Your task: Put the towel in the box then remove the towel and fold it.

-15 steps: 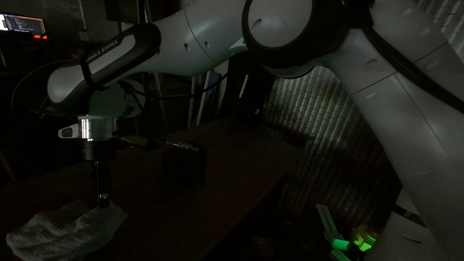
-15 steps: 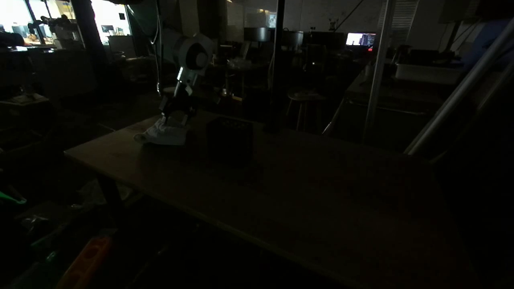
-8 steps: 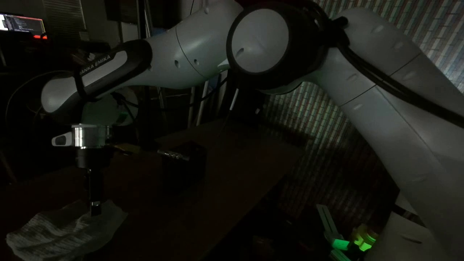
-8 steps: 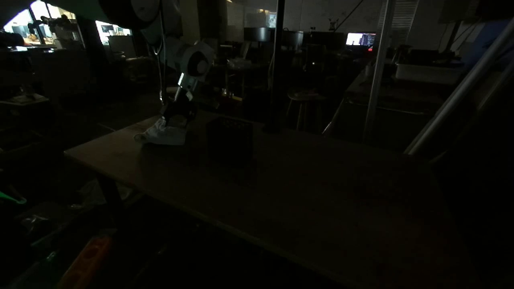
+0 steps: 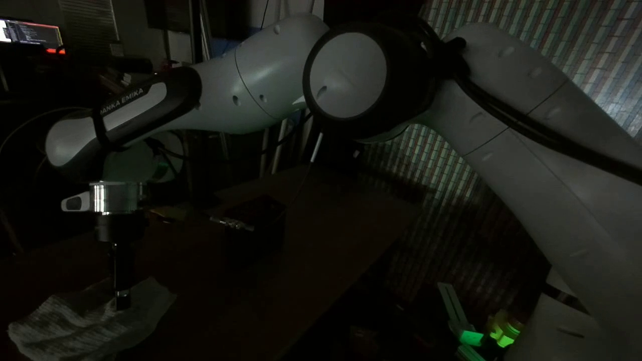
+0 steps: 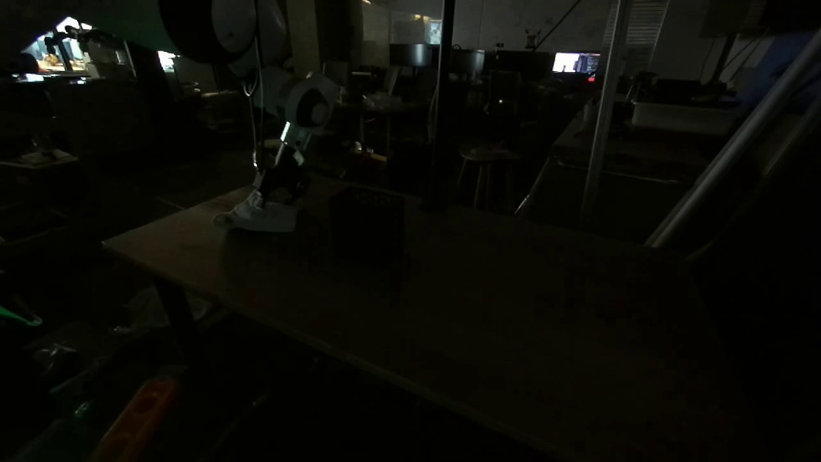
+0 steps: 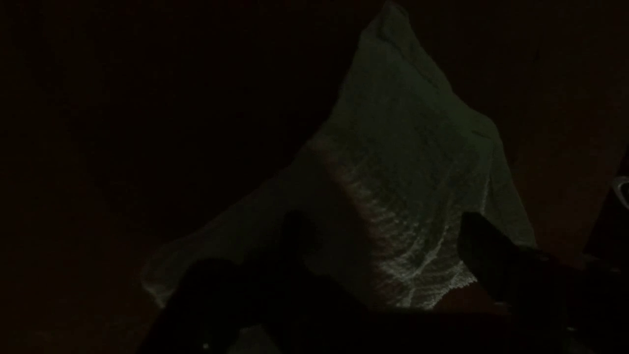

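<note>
On the tabletop [image 6: 462, 289] lies a ribbed, wrinkled towel [image 7: 408, 147].

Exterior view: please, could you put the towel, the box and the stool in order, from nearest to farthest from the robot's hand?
1. Towel: just below the hand, on the table.
2. Box: also on the table, right of the towel in this view.
3. Stool: behind the table, farther right in this view.

The dark tabletop [image 6: 513, 308] supported the pale, wrinkled towel [image 6: 266, 219], which lay near one end, and the straight-sided, nearly black box [image 6: 367, 226], which stood upright and apart from the towel in both exterior views.
</note>
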Action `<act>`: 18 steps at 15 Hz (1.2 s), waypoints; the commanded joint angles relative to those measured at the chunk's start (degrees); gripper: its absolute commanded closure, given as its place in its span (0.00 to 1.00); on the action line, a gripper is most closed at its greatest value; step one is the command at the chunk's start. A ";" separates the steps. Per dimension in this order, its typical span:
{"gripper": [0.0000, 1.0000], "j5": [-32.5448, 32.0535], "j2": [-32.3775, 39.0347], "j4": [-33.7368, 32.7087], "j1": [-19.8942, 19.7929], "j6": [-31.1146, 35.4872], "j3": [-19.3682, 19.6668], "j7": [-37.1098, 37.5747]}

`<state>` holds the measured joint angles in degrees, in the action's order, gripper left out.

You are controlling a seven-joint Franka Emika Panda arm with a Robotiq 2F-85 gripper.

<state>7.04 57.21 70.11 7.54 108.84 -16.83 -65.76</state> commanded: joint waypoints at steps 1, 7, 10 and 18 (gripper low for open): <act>0.47 0.59 0.56 -2.16 0.41 -1.76 -0.44 1.03; 0.94 0.43 -0.24 -1.24 0.78 -1.64 -0.75 1.50; 1.00 0.29 -0.87 -0.83 1.16 -1.93 -1.02 1.46; 0.99 -0.69 -6.51 1.17 -0.38 -3.68 1.45 4.02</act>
<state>7.00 54.72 70.12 8.25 107.22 -16.86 -63.86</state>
